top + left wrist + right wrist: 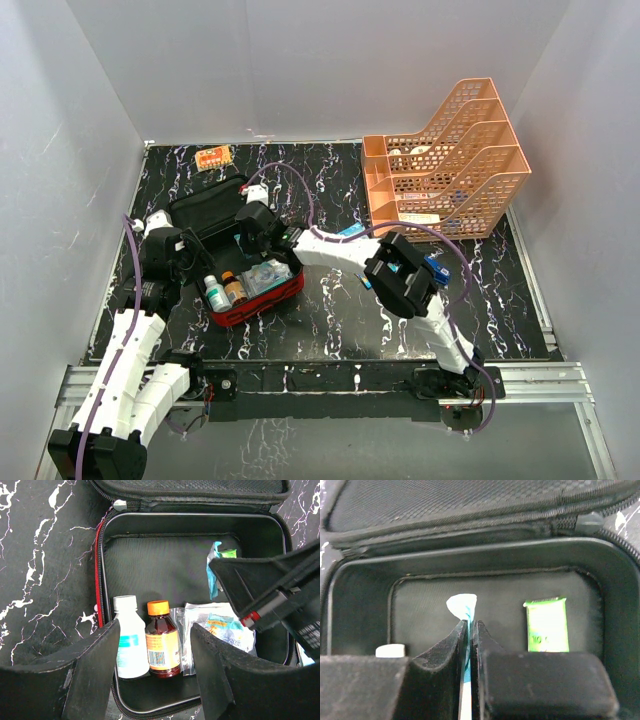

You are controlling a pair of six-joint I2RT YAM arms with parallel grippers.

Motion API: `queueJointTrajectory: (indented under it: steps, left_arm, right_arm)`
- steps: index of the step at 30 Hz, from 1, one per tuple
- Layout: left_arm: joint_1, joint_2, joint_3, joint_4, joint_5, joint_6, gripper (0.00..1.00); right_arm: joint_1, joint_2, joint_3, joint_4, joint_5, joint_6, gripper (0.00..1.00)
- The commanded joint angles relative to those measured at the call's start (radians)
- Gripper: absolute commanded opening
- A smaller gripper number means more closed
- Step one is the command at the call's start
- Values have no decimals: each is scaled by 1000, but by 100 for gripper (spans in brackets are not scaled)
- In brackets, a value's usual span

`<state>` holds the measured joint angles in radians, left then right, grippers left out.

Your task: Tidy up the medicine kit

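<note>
The red medicine kit (262, 300) lies open, lid folded back, black lining showing. In the left wrist view a white bottle (131, 640), a brown bottle with an orange cap (162, 645) and clear plastic packets (220, 625) lie along the kit's near wall (107, 580). A green sachet (547, 625) lies on the floor further in. My right gripper (469, 625) reaches into the kit (360, 605), shut on a thin white and blue sachet (462, 605) held upright. My left gripper (155, 680) hovers open over the kit's near edge, nothing between its fingers.
An orange plastic tiered tray (450, 160) stands at the back right of the black marbled table. A small orange packet (213, 157) lies at the back left. A blue item (350, 230) lies beside the right forearm. White walls enclose the table.
</note>
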<state>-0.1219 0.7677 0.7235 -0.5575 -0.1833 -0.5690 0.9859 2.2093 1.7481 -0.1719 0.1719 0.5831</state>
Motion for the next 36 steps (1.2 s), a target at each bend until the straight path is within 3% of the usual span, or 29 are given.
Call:
queueJointTrajectory:
  steps: [1, 14, 19, 25, 36]
  left_arm:
    - [-3, -12, 1, -2, 4, 7, 57]
    - [-4, -6, 0, -1, 1, 9, 57]
    - [-3, -7, 0, 0, -1, 11, 57]
    - [-3, -5, 0, 0, 0, 11, 57]
    - [-3, -6, 1, 0, 0, 9, 57]
  right_arm:
    - [-11, 37, 134, 5, 112, -102, 5]
    - [-10, 121, 141, -34, 117, -89, 6]
    - [-10, 131, 146, -50, 111, -85, 12]
    - [-11, 101, 157, -58, 122, -85, 18]
    - [-14, -72, 106, -50, 124, -95, 19]
